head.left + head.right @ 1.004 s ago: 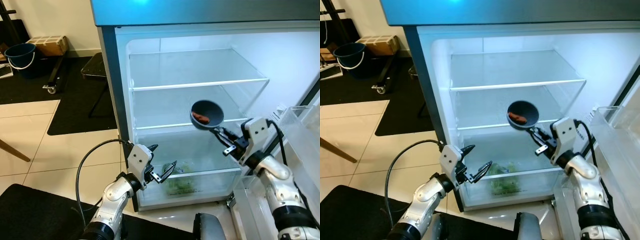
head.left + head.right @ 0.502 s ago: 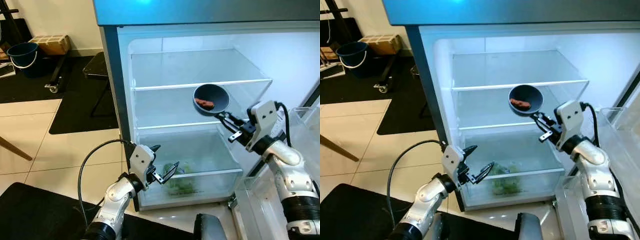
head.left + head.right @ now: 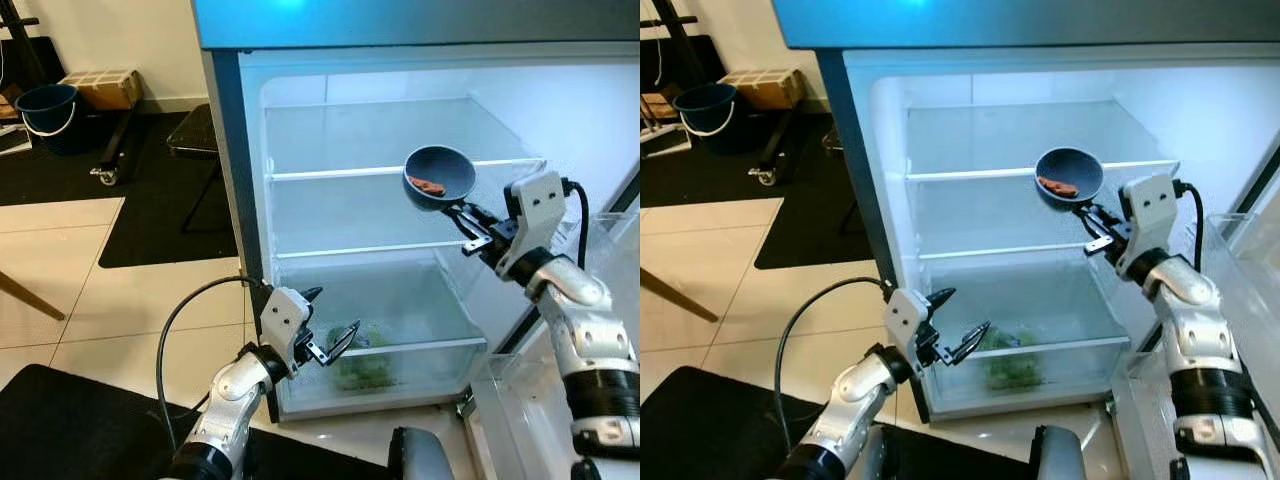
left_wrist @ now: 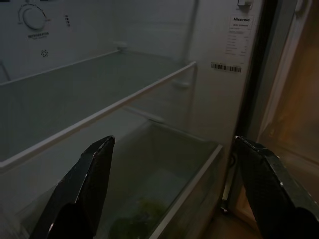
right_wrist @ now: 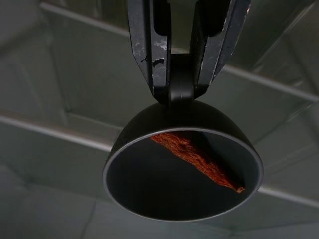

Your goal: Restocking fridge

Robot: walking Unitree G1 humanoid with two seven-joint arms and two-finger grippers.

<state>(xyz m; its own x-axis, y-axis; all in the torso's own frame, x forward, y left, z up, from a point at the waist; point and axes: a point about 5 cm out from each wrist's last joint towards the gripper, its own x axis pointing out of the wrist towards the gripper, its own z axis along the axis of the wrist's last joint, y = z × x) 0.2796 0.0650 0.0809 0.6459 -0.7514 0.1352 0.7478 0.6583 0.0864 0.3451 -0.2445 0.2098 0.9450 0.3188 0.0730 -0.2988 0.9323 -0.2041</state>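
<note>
Right arm: I had it raised and stretched toward the open fridge [image 3: 240, 200], elbow low beside the door bin [image 3: 610, 270], forearm angled up and inward.
Right claw [image 3: 468, 222]: its two black fingers [image 5: 149, 55] were clamped tight on the short handle of a small dark pan [image 3: 439, 177].
Pan: I saw it held in the air in front of the upper glass shelf [image 3: 380, 172], about level with that shelf's front edge, tilted so its inside faced me.
Food: one reddish-brown strip [image 5: 197, 160] lay across the inside of the pan.
Left arm: I held it low, bent at the elbow, in front of the fridge's bottom part.
Left claw [image 3: 333, 341]: its fingers [image 4: 84, 189] stood wide apart with nothing between them, pointing into the fridge at the crisper drawer [image 3: 400, 360].
Drawer: something green and leafy [image 3: 358, 362] lay inside it.
Fridge interior: two clear glass shelves, white walls, and a control dial [image 4: 34, 17] on the back wall.
Room: pale floor tiles [image 3: 90, 300], a black mat [image 3: 150, 230], and farther back a dark blue bucket [image 3: 42, 112] beside a cardboard box [image 3: 98, 88].
</note>
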